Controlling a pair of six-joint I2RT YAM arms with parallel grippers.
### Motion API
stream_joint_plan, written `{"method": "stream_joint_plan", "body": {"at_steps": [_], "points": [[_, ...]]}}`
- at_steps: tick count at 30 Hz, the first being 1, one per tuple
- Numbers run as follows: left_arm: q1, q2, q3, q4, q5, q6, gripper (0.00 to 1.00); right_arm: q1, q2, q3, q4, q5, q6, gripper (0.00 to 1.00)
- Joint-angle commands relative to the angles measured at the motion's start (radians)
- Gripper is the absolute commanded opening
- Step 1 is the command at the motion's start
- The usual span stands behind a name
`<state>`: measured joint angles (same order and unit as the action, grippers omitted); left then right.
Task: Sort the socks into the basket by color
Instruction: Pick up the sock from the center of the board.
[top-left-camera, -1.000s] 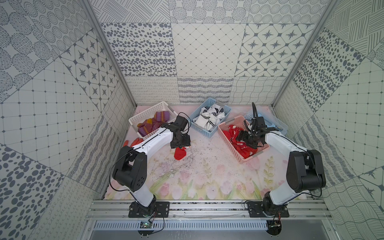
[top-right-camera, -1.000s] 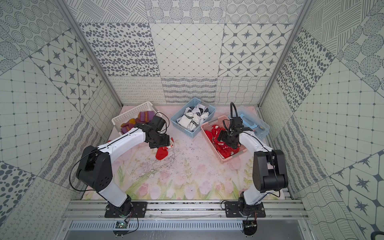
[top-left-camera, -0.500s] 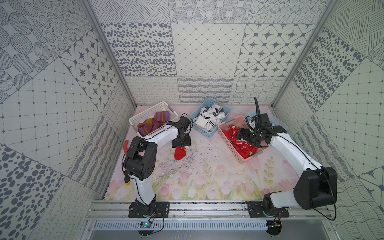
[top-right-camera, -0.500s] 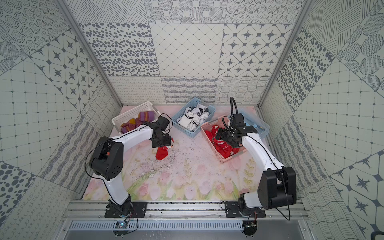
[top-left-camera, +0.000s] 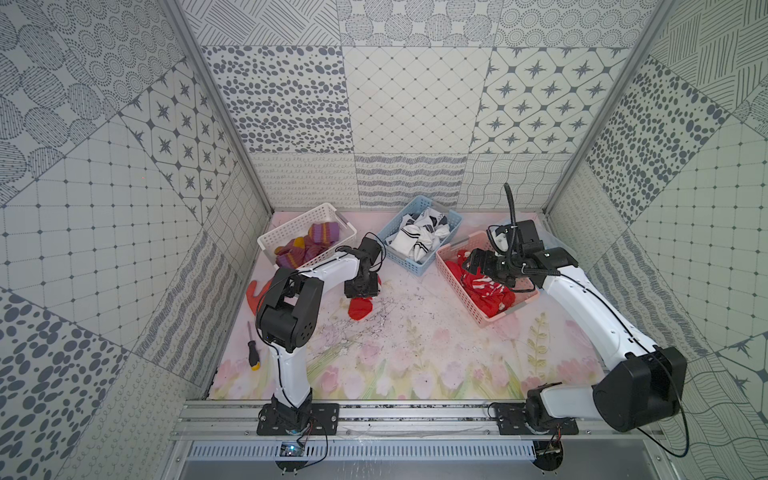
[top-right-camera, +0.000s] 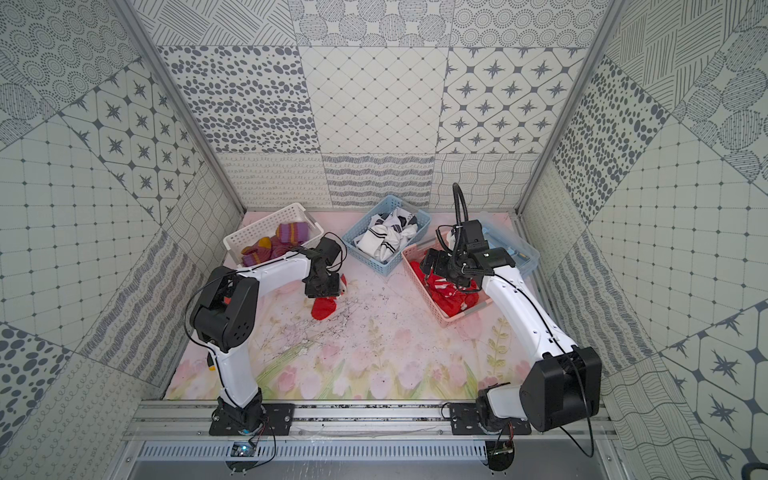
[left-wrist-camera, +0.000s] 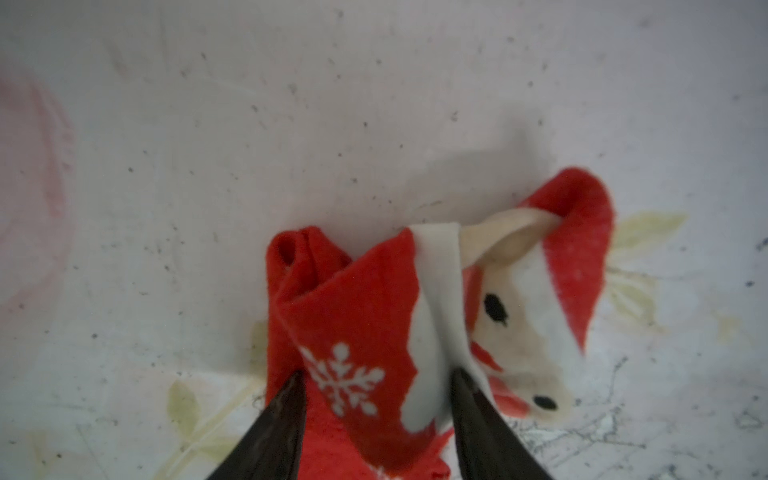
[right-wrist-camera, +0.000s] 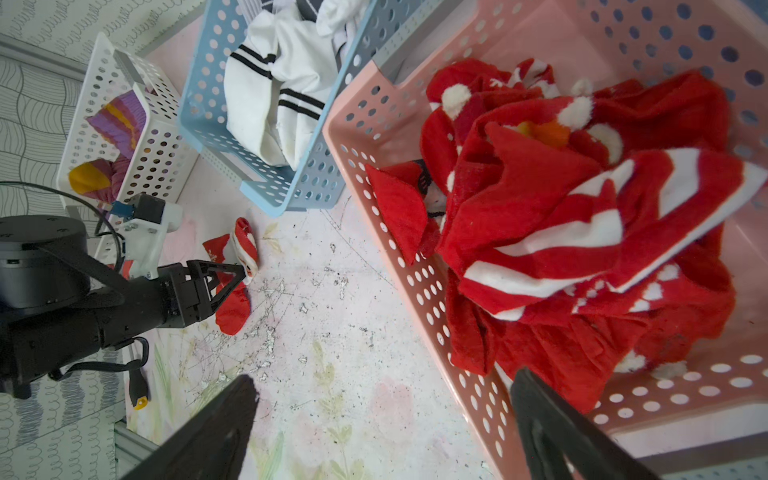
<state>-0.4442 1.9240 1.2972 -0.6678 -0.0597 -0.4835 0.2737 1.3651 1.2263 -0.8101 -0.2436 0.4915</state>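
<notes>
A red sock (left-wrist-camera: 357, 332) with a white snowflake lies bunched on the floral table, also seen in both top views (top-left-camera: 360, 308) (top-right-camera: 324, 308). My left gripper (left-wrist-camera: 376, 376) points down over the sock, its fingertips closing in on both sides of it. My right gripper (right-wrist-camera: 383, 376) hangs open and empty above the near wall of the pink basket (right-wrist-camera: 415, 282), which holds a heap of red socks (right-wrist-camera: 561, 208). White socks (top-left-camera: 419, 235) fill the blue basket (top-left-camera: 415, 266). Purple and mustard socks (top-left-camera: 316, 239) lie in the white basket (top-left-camera: 291, 232).
An orange glove (top-left-camera: 253, 291) and a screwdriver (top-left-camera: 252, 349) lie at the table's left edge, behind my left arm. A clear tub (top-left-camera: 552, 241) stands behind my right arm. Patterned walls close in the back and both sides.
The left jaws have closed in on the red sock on the table. My right gripper has drifted a little left over the pink basket's edge while its elbow swung out to the front right.
</notes>
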Motion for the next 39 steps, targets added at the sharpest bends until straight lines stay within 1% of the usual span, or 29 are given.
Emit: {"method": "stream_joint_plan", "body": {"at_steps": [1,4,6,12,16,22,29,34,39], "points": [[0.0,0.007,-0.007,0.02,-0.006,0.014,0.33,0.018,0.02,0.02,0.043,-0.021,0.004,0.98],[0.001,-0.001,-0.007,0.022,-0.003,0.013,0.16,0.03,0.037,0.031,0.049,-0.037,-0.002,0.98],[0.0,-0.009,-0.007,0.024,0.006,0.016,0.0,0.04,0.048,0.036,0.056,-0.053,-0.008,0.98],[-0.006,-0.061,-0.013,0.034,0.038,0.028,0.0,0.081,0.09,0.049,0.071,-0.091,-0.018,0.98],[-0.012,-0.128,-0.036,0.078,0.092,0.043,0.0,0.103,0.111,0.049,0.094,-0.113,-0.008,0.98],[-0.025,-0.225,-0.054,0.139,0.204,0.053,0.0,0.127,0.139,0.047,0.156,-0.166,0.006,0.98],[-0.041,-0.326,-0.058,0.212,0.335,0.062,0.0,0.17,0.202,0.09,0.217,-0.216,0.031,0.98],[-0.055,-0.37,-0.054,0.276,0.421,0.053,0.0,0.19,0.224,0.092,0.326,-0.276,0.093,0.98],[-0.073,-0.391,-0.034,0.322,0.494,0.041,0.0,0.23,0.26,0.119,0.389,-0.299,0.126,0.98]]}}
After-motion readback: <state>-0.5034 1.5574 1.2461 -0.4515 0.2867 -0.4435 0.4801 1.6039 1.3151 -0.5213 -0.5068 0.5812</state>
